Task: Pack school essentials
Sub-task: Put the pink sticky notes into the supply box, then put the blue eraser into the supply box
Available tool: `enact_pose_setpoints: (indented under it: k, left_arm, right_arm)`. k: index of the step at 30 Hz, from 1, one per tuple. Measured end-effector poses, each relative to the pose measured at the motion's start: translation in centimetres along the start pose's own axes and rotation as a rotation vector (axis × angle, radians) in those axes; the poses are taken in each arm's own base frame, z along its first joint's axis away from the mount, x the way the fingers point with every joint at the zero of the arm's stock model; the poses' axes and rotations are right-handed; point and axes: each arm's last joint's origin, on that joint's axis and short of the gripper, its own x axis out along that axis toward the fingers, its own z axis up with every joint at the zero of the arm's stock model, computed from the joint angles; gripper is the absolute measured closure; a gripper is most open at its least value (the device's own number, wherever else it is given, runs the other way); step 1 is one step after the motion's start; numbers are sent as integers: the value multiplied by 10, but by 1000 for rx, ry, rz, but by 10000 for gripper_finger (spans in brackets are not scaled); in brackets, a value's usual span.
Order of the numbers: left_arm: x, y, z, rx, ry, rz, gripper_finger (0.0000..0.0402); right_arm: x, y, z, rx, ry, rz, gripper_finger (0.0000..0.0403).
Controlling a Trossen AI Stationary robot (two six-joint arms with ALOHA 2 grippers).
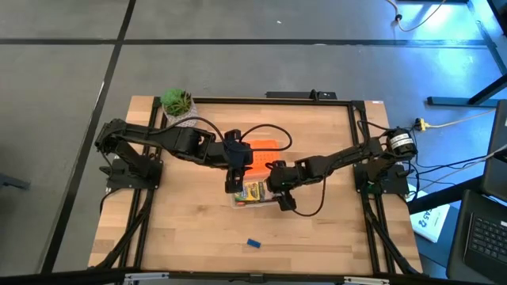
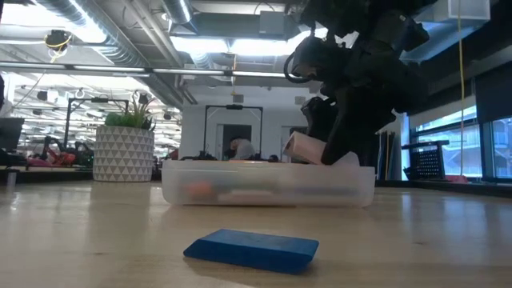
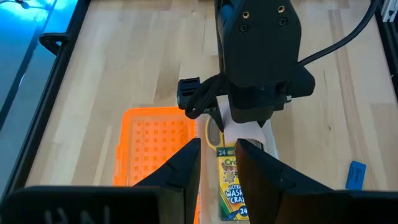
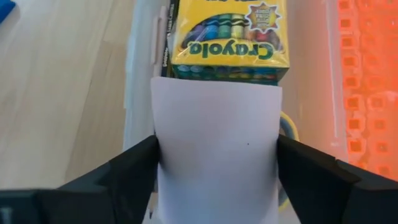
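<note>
Right wrist view: right gripper squeezed the pad, over the clear box beside the crayon box.
Left gripper: fingers a little apart, held nothing.
Tip: it should lower slowly, then let go flat inside.

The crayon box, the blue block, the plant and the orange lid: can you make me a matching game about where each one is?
Things:
1. crayon box
2. blue block
3. plant
4. orange lid

Places:
A. far left corner of the table
B. alone near the front edge
C. inside the clear box
D. flat on the table beside the clear box

Pairs: 1-C, 2-B, 3-A, 4-D
</note>
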Motion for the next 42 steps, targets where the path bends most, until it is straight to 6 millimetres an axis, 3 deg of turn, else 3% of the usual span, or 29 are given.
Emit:
enact_pose_setpoints:
  k: [10, 19, 38, 42]
  left_arm:
    - [0, 0, 0, 0, 0, 0, 308]
    - [0, 0, 0, 0, 0, 0, 308]
    - [0, 0, 0, 0, 0, 0, 308]
    - [0, 0, 0, 0, 0, 0, 308]
  right_arm:
    - [0, 0, 2, 16, -16, 0, 23]
    - [0, 1, -1, 124, 5, 38, 20]
    - [0, -1, 0, 106, 3, 42, 4]
    - [-3, 1, 1, 160, 1, 115, 6]
